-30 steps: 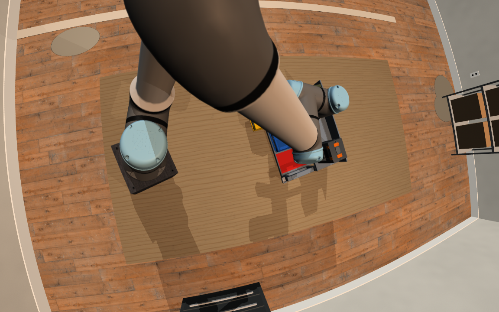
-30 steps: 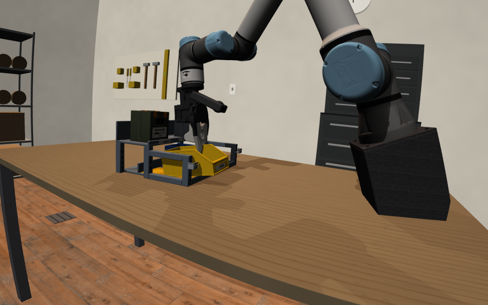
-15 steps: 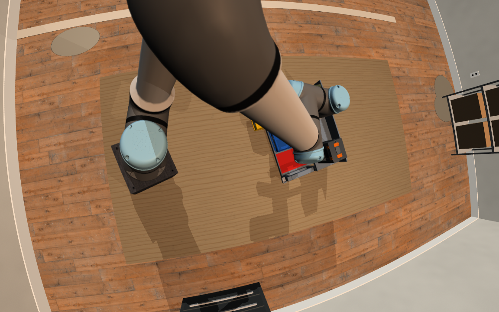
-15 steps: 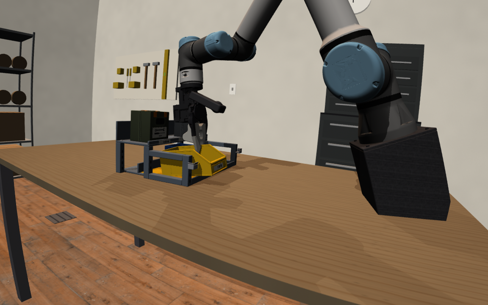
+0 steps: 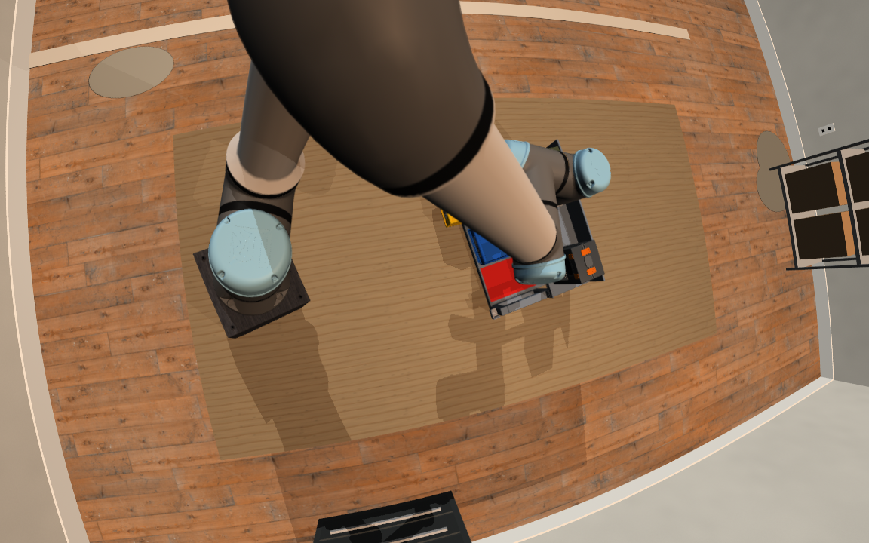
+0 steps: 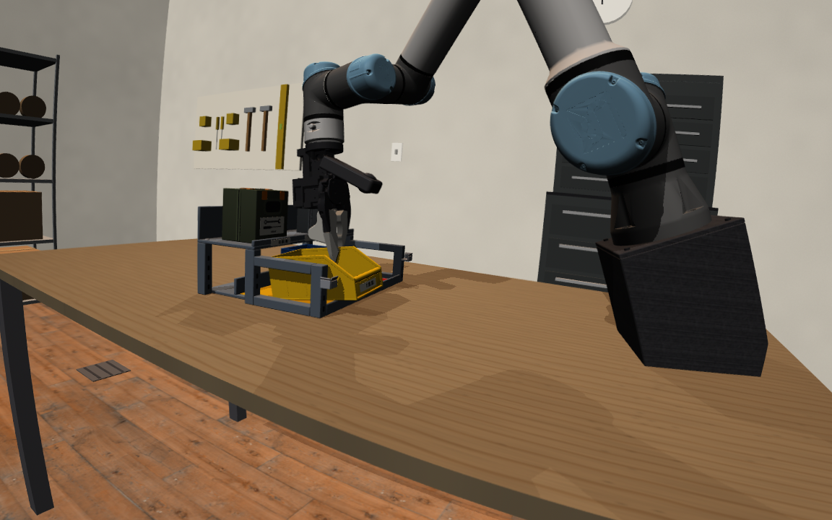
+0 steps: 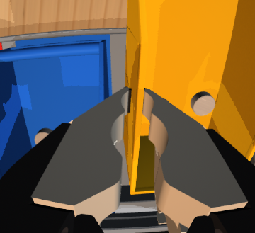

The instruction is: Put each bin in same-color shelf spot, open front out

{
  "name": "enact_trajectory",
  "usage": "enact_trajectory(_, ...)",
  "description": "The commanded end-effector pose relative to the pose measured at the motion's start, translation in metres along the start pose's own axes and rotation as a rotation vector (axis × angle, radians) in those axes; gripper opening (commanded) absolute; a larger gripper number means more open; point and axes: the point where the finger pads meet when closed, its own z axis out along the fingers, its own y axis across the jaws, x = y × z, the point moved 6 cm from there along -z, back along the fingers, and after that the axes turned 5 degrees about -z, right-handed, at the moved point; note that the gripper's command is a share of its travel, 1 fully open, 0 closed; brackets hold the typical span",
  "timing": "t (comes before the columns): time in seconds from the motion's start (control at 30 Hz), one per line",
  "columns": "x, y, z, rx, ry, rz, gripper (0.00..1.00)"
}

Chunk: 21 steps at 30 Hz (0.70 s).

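Observation:
My gripper [image 7: 134,90] [image 6: 335,248] is shut on the side wall of the yellow bin [image 7: 184,49] [image 6: 315,274] [image 5: 449,219]. The bin sits tilted in the near end of the low dark shelf [image 6: 257,278] [image 5: 575,219], with its labelled front toward the shelf's open side. A round peg [image 7: 202,103] lies inside it. The blue bin [image 7: 53,84] [image 5: 488,246] stands in the shelf right beside it and holds a peg [image 7: 43,135]. The red bin [image 5: 502,280] stands in the shelf beyond the blue one. The arm hides most of the yellow bin in the overhead view.
A dark green box [image 6: 254,213] [image 5: 586,259] stands on the shelf's upper board. The robot's black base [image 6: 684,297] [image 5: 248,297] stands on the table well away from the shelf. Off the table are a storage rack [image 6: 5,161] and a drawer cabinet [image 6: 574,232].

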Motion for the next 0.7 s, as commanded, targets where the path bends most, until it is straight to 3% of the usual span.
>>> enact_trajectory(0.0,-0.0018,-0.0001,-0.0006,0.001,-0.004,0.0,0.0)
enact_trajectory(0.67,-0.004,-0.0001,-0.0007,0.001,-0.009,-0.001,0.0)
